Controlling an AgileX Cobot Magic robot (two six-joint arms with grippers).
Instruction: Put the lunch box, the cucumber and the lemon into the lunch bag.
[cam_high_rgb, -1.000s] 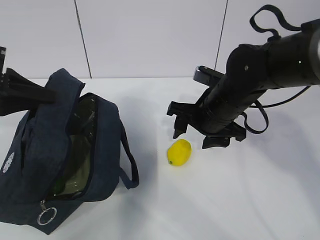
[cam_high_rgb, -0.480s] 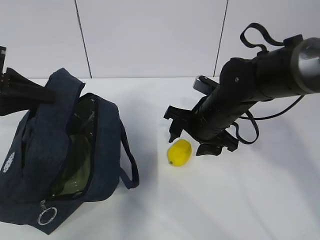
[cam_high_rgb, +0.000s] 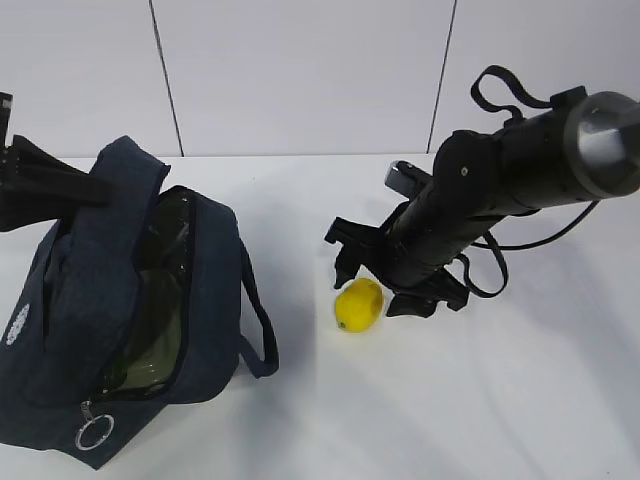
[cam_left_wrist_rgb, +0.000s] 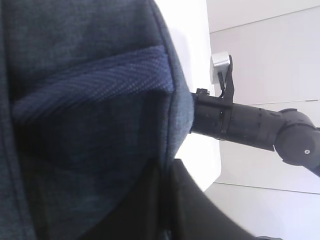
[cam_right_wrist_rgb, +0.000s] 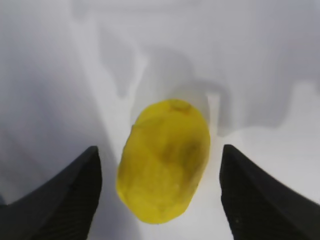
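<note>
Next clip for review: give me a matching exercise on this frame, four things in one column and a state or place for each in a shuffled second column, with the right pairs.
Things:
1. lemon
2. lunch bag
3. right gripper
4. left gripper

States or places:
A. shut on fabric at the bag's top
B. on the white table, between two dark fingers
C. jaws open, not touching the fruit
D. unzipped, a clear container visible inside

Pairs: 1-B, 2-D, 3-C, 4-A
</note>
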